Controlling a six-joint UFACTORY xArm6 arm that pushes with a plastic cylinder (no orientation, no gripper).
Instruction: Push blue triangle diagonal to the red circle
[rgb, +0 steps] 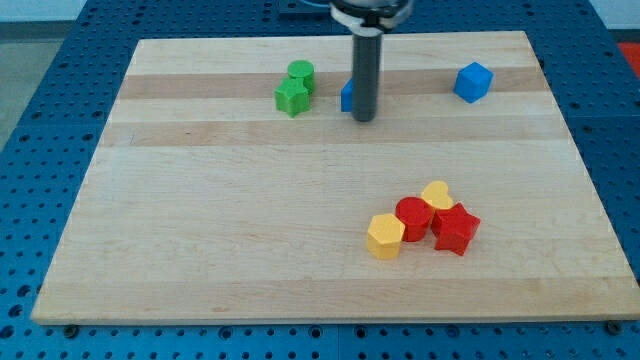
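My tip (364, 118) stands near the view's top centre, right against the near side of a blue block (347, 96) that the rod mostly hides; only its left edge shows and I cannot make out its shape. The red circle (413, 216) lies far off at the lower right, in a cluster touching a yellow hexagon (385, 236), a yellow block (437, 195) and a red star (455, 229).
A green cylinder (300, 73) and a green star (291, 97) sit touching just left of the tip. A blue cube (473, 82) lies alone at the upper right. The wooden board (200, 200) rests on a blue perforated table.
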